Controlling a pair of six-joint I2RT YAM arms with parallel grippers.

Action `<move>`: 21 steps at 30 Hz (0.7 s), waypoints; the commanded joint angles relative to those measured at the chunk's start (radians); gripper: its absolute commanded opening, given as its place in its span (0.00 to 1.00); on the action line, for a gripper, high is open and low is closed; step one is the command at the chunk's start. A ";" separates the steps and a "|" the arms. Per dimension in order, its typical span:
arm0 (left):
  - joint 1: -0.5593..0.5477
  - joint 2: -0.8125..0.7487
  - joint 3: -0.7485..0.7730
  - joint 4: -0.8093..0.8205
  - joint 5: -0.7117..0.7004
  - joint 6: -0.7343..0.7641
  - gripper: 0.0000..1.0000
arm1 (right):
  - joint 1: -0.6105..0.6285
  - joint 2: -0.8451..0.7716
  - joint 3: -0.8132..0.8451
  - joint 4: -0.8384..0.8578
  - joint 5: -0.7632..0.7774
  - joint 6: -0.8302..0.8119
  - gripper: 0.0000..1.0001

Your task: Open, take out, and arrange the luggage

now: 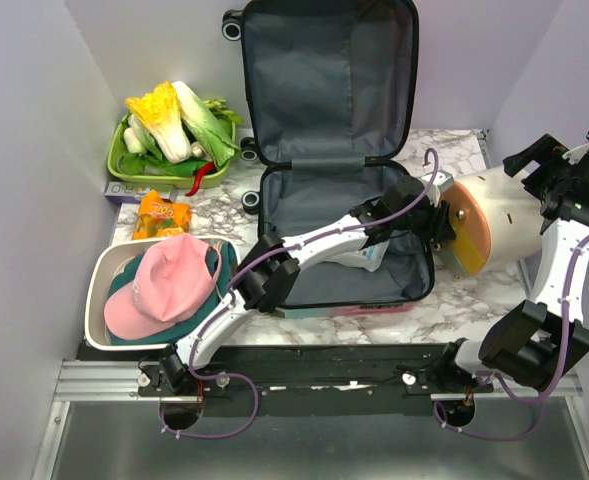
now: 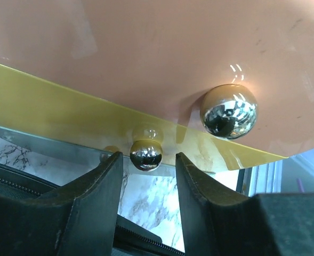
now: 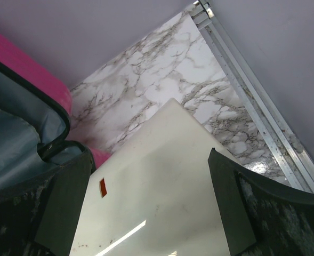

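The luggage (image 1: 309, 205) lies open on the marble table, its lid (image 1: 329, 80) propped against the back wall and grey lining showing; its pink shell (image 3: 37, 72) appears in the right wrist view. A pale packet (image 1: 371, 257) lies in the lower half. A cream container (image 1: 502, 212) lies on its side at the luggage's right edge, its pinkish base (image 2: 162, 53) facing left. My left gripper (image 1: 436, 225) reaches across the luggage to that base; its fingers (image 2: 149, 160) stand partly apart round a small chrome ball foot (image 2: 145, 153), with a gap showing. My right gripper (image 3: 149, 160) is wide open over the container's side (image 3: 162, 181).
A white basin (image 1: 98, 300) holding a pink cap (image 1: 164, 285) sits at the front left. Behind it are an orange snack packet (image 1: 162, 213) and a green tray (image 1: 122, 168) of vegetables. Walls close in on the left, back and right. A larger chrome ball (image 2: 228, 111) sits on the base.
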 commanded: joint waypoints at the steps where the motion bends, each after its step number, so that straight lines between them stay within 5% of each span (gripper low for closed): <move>1: -0.012 0.039 0.039 -0.023 0.036 -0.012 0.51 | 0.002 0.034 -0.033 -0.129 0.030 0.000 1.00; 19: -0.018 0.066 0.139 -0.014 -0.040 -0.027 0.45 | 0.002 0.041 -0.018 -0.130 0.040 -0.011 1.00; 21: -0.020 0.077 0.154 -0.004 -0.033 -0.044 0.28 | 0.002 0.036 -0.017 -0.130 0.052 -0.014 1.00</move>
